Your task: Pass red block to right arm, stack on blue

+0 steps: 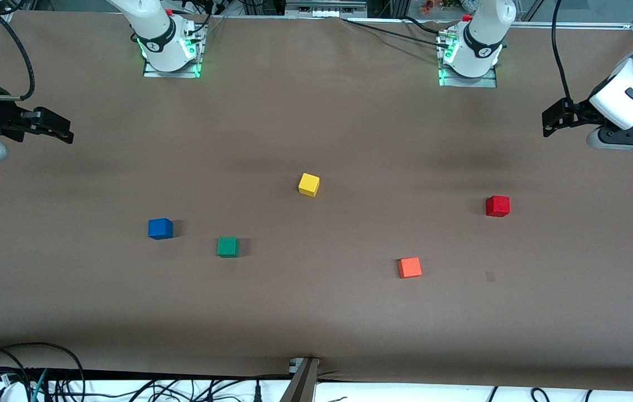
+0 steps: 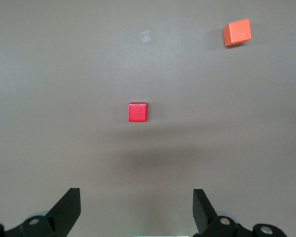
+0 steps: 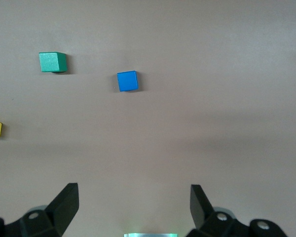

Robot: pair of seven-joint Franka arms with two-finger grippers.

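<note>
- Nothing is being carried out yet: the red block is lying untouched on the brown table toward the left arm's end, so in my judgement the opening step, the left arm's pick, is the one in hand.
- The left gripper is hanging above the table's edge at its own end, fingers spread wide and holding nothing; in the left wrist view the red block is sitting ahead of the open fingers, with the orange-red cube farther off.
- The right gripper is waiting over its own end, likewise wide open and empty.
- The blue cube is resting toward the right arm's end, just beside the green cube, which is lying slightly nearer the front camera; a yellow cube is sitting mid-table.
- The next move is calling for the left gripper to travel over the red block, descend with fingers straddling it, and close squarely on two faces.
- Both arms are being cut off by the frame edges, and a faint pale mark near the orange-red cube is possibly tape, though that is hard to make out.
</note>
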